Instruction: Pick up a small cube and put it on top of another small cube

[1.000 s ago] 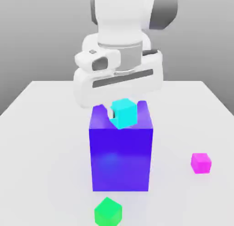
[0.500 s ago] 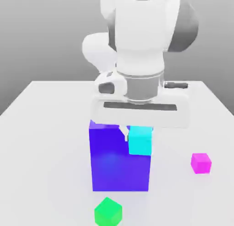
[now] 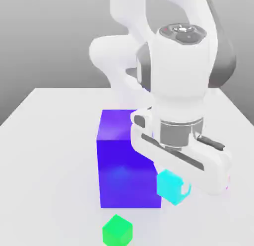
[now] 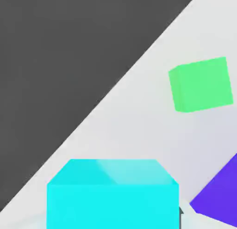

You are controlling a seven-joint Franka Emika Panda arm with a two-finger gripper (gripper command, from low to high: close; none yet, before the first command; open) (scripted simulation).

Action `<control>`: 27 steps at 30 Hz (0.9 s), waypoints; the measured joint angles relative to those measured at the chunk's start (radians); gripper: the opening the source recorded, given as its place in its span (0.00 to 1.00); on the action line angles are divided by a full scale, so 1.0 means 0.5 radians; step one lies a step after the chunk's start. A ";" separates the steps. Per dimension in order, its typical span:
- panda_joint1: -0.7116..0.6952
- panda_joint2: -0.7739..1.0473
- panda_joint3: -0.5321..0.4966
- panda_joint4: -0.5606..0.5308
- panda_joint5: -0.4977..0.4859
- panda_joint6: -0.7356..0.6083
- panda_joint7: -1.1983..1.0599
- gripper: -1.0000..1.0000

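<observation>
Cyan cube (gripped) near green cube

Glossy white rounded arm with grey joints and dark-slotted hand.

- The robot hand is covering the blue block's 3 o'clock edge in the exterior view.
- The cyan cube's top is sitting hidden under that hand.
- In the hand view, the frame is cutting off the cyan cube's lower part and most of the blue block.
</observation>
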 joint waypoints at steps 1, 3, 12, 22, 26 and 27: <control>0.012 0.028 -0.004 0.012 0.000 0.017 0.097 0.00; 0.039 0.084 -0.014 0.036 0.000 0.050 0.291 0.00; 0.197 0.336 -0.092 0.144 0.018 0.200 1.148 0.00; 0.353 0.729 -0.170 0.274 0.125 0.463 1.807 0.00; 0.333 0.849 -0.144 0.301 0.151 0.556 1.796 1.00; 0.333 0.849 -0.144 0.301 0.151 0.556 1.796 1.00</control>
